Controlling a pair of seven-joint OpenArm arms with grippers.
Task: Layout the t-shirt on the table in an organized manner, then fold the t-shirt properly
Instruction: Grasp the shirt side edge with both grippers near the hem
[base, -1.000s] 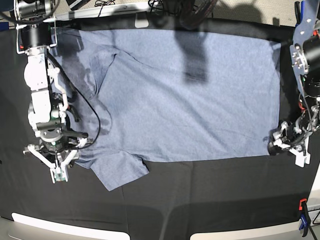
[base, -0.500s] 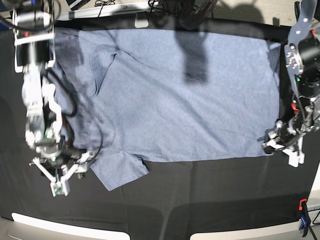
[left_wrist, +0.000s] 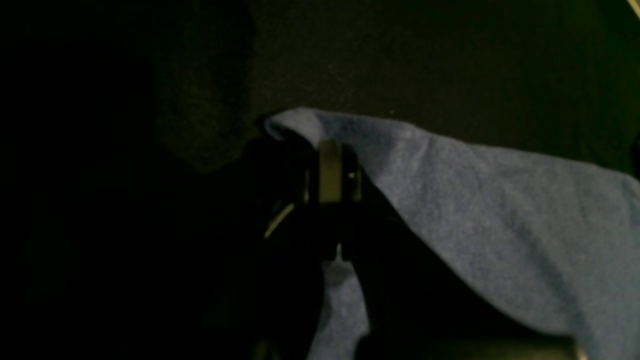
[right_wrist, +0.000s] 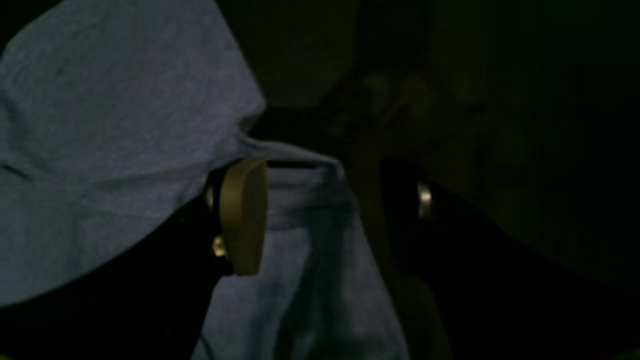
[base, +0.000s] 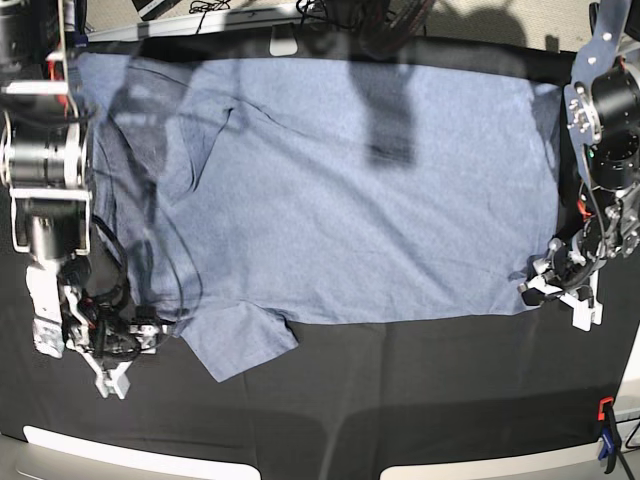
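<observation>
The t-shirt lies spread flat on the black counter, hem toward the left end effector, which is clenched on the hem's near corner; the wrist view shows blue fabric pinched between its closed jaws. The right end effector stands released, jaws wide, straddling the near sleeve's edge. A blue-and-orange clip grips the counter's edge. A second ago the left jaws were apart, the right narrower.
</observation>
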